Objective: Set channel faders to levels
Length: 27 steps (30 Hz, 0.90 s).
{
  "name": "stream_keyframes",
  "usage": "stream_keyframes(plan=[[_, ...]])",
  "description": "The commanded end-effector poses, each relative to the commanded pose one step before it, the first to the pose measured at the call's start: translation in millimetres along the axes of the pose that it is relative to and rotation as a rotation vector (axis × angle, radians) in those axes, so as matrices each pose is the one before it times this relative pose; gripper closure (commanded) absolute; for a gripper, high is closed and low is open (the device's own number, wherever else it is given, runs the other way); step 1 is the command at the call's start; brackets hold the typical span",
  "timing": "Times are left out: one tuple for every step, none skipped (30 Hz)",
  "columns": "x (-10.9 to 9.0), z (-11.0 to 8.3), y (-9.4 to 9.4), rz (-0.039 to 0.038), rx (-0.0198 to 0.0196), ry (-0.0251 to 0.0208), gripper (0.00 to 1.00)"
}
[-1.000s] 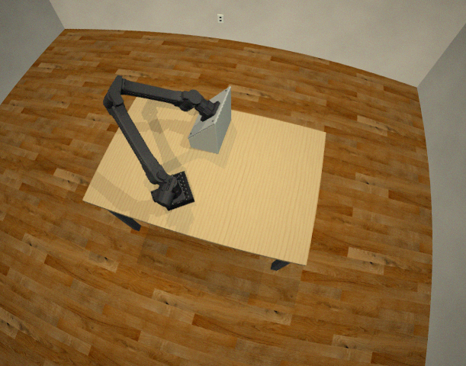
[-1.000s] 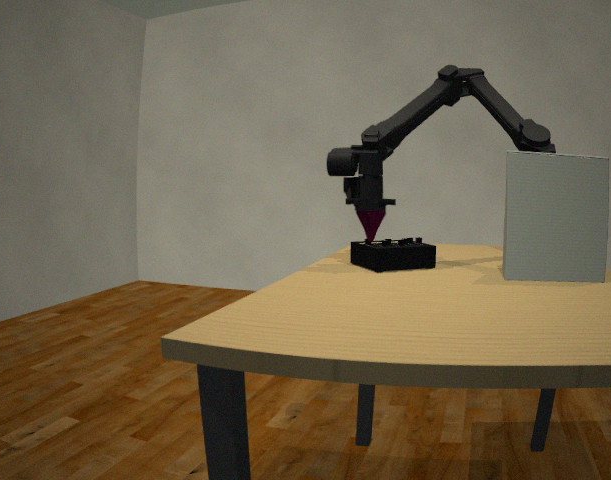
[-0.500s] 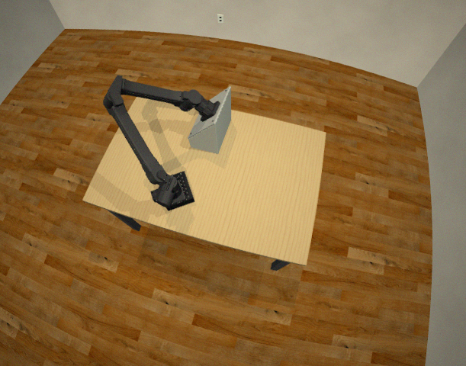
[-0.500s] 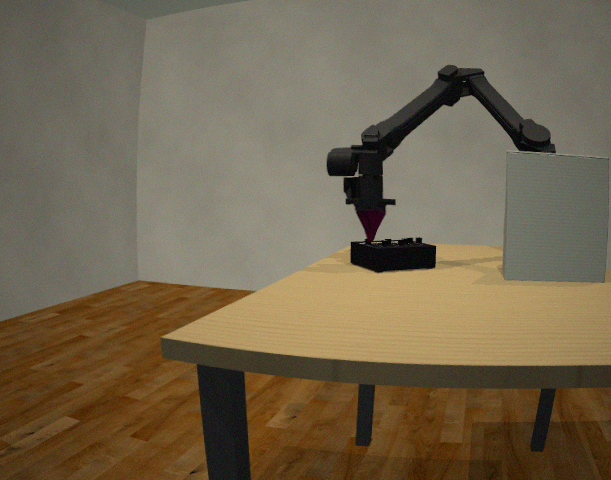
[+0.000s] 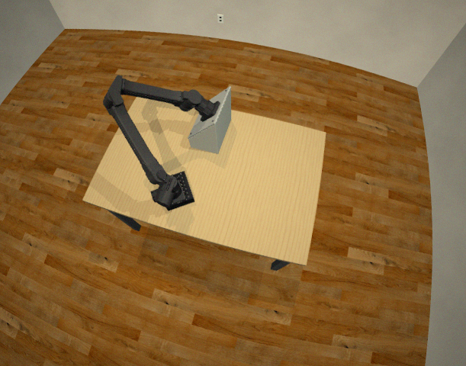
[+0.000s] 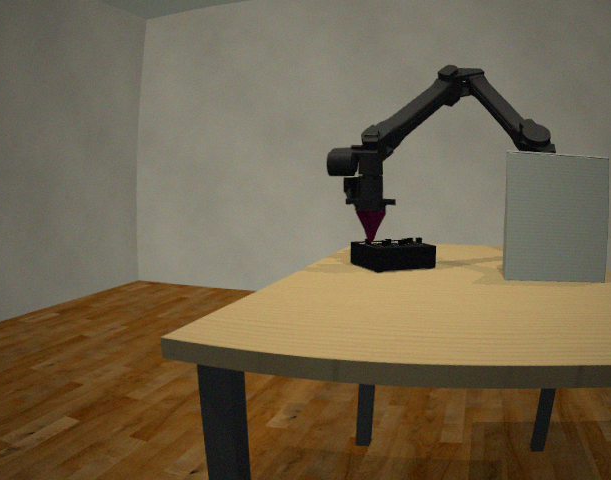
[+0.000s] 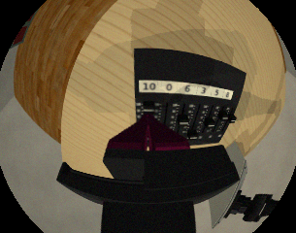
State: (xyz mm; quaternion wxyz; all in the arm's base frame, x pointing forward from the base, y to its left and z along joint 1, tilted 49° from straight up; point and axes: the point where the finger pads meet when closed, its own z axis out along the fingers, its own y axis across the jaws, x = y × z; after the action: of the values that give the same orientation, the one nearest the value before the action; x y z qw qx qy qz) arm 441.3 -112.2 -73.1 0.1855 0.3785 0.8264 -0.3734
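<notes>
The black lighting desk (image 5: 190, 194) (image 6: 406, 258) (image 7: 186, 63) stands flat on the table. Its tape (image 7: 178, 87) reads 10, 0, 6, 3, 5, 8 from left to right in the wrist view. The leftmost fader cap (image 7: 148, 106) is near the top of its scale, under the 10. My gripper (image 6: 370, 241) (image 7: 148, 116) is shut and empty, its tips down at the desk top just below that cap; I cannot tell whether they touch. The second fader's cap is hidden behind the fingers. Caps further right, such as this cap (image 7: 183, 119), stand at differing heights; their exact levels are too small to read.
A grey slanted box (image 5: 223, 126) (image 6: 556, 217) stands on the table (image 5: 260, 181) (image 6: 315, 320) by the arm's base, with its tall side toward the exterior camera. The desk lies near a table edge. The arm arches high between the base and the desk.
</notes>
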Motion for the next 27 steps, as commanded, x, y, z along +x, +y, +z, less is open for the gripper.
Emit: stream_keyframes(plan=[[-32.46,-7.68,2.36,0.05541,-0.01747,-0.02463,1.00],[0.00,0.00,0.00,0.00000,0.00000,0.00000,1.00],[0.00,0.00,0.00,0.00000,0.00000,0.00000,1.00],[0.00,0.00,0.00,0.00000,0.00000,0.00000,1.00],[0.00,0.00,0.00,0.00000,0.00000,0.00000,1.00],[0.00,0.00,0.00,0.00000,0.00000,0.00000,1.00],[0.00,0.00,0.00,0.00000,0.00000,0.00000,1.00],[0.00,0.00,0.00,0.00000,0.00000,0.00000,1.00],[0.00,0.00,0.00,0.00000,0.00000,0.00000,1.00],[0.00,0.00,0.00,0.00000,0.00000,0.00000,1.00],[0.00,0.00,0.00,0.00000,0.00000,0.00000,1.00],[0.00,0.00,0.00,0.00000,0.00000,0.00000,1.00],[0.00,0.00,0.00,0.00000,0.00000,0.00000,1.00],[0.00,0.00,0.00,0.00000,0.00000,0.00000,1.00],[0.00,0.00,0.00,0.00000,0.00000,0.00000,1.00],[0.00,0.00,0.00,0.00000,0.00000,0.00000,1.00],[0.00,0.00,0.00,0.00000,0.00000,0.00000,1.00],[0.00,0.00,0.00,0.00000,0.00000,0.00000,1.00],[0.00,0.00,0.00,0.00000,0.00000,0.00000,1.00],[0.01,0.00,0.00,0.00009,-0.00002,-0.00001,1.00],[0.04,0.00,0.03,0.00054,-0.00011,-0.00008,1.00],[0.00,0.00,0.00,0.00000,0.00000,0.00000,1.00],[0.00,0.00,0.00,0.00000,0.00000,0.00000,1.00],[0.09,0.00,0.07,0.00131,-0.00026,-0.00020,1.00],[0.15,0.00,0.13,0.00223,-0.00044,-0.00033,1.00],[0.22,0.00,0.18,0.00320,-0.00063,-0.00047,1.00],[0.28,0.00,0.23,0.00409,-0.00081,-0.00060,1.00]])
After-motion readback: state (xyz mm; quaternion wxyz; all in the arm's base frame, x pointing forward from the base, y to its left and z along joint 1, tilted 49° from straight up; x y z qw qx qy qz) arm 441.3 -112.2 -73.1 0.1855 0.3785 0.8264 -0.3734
